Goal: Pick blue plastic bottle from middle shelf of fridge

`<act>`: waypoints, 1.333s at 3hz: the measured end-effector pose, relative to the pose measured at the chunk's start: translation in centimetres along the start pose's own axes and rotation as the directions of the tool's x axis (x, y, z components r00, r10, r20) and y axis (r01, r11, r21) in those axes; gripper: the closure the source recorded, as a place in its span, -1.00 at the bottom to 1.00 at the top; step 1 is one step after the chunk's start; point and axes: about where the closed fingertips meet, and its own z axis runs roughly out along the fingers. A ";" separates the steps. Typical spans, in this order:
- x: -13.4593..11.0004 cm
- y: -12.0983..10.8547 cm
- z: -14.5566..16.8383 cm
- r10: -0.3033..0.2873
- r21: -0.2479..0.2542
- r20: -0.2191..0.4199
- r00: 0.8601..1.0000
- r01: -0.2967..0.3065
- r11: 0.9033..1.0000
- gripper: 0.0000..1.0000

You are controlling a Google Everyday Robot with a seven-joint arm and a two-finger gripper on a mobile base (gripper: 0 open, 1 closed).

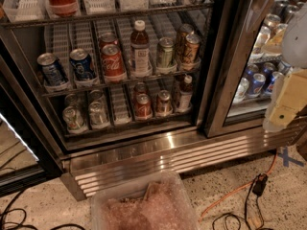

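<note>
The blue plastic bottle (139, 49) stands upright on the middle shelf (125, 81) of the fridge (144, 150), white cap up, at the front of its lane and taller than the cans around it. Just left of the bottle are two red cola cans (113, 61), one behind the other; further left stand two blue cans (82, 65). Just right of the bottle is a green can (165, 51), and beyond that a pair of gold-brown cans (191, 48). Below and right of the bottle, one shelf down, stands a shorter dark bottle (185, 94). Well apart to the bottle's right and a little lower, the pale hand (287, 104) hangs in front of the fridge's right-hand glass door, touching nothing on the shelf. Whether it is clenched or released I cannot tell.
</note>
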 end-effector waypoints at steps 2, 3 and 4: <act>-0.3 -0.5 0.7 0.013 0.028 0.019 1.000 -0.013 1.000 -1.00; -1.0 -1.1 3.6 0.043 0.030 0.077 0.996 -0.045 0.999 -1.00; -2.4 -2.0 6.2 0.061 0.047 0.147 0.987 -0.069 0.997 -1.00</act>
